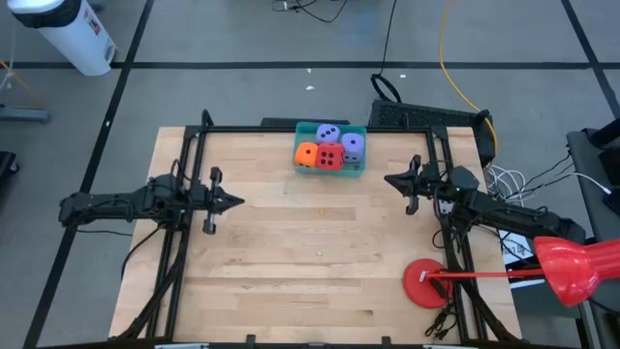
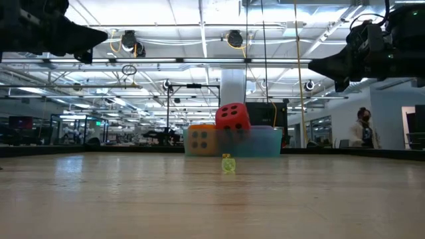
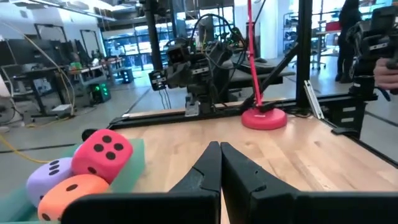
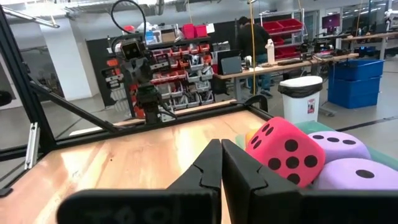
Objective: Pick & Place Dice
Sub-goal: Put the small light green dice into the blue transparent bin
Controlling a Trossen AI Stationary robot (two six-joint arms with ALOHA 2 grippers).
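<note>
Several dice sit in a teal tray point(image 1: 360, 167) at the table's far edge: an orange die point(image 1: 305, 154), a red die point(image 1: 330, 156) and two lavender dice point(image 1: 328, 134), point(image 1: 354, 145). The red die point(image 2: 233, 116) rests on top of the others and rises above the tray's rim. My left gripper point(image 1: 236, 202) is shut at the table's left side, pointing level toward the right, well clear of the tray. My right gripper point(image 1: 390, 179) is shut at the right side, pointing left. In the wrist views both grippers point(image 3: 220, 149), point(image 4: 221, 146) show closed fingers with nothing between them.
A flat red round disc point(image 1: 429, 283) with a red rod lies near the table's front right corner. A small yellow-green object point(image 2: 228, 164) sits on the wood in front of the tray. Black frame rails point(image 1: 184, 242) run along both sides.
</note>
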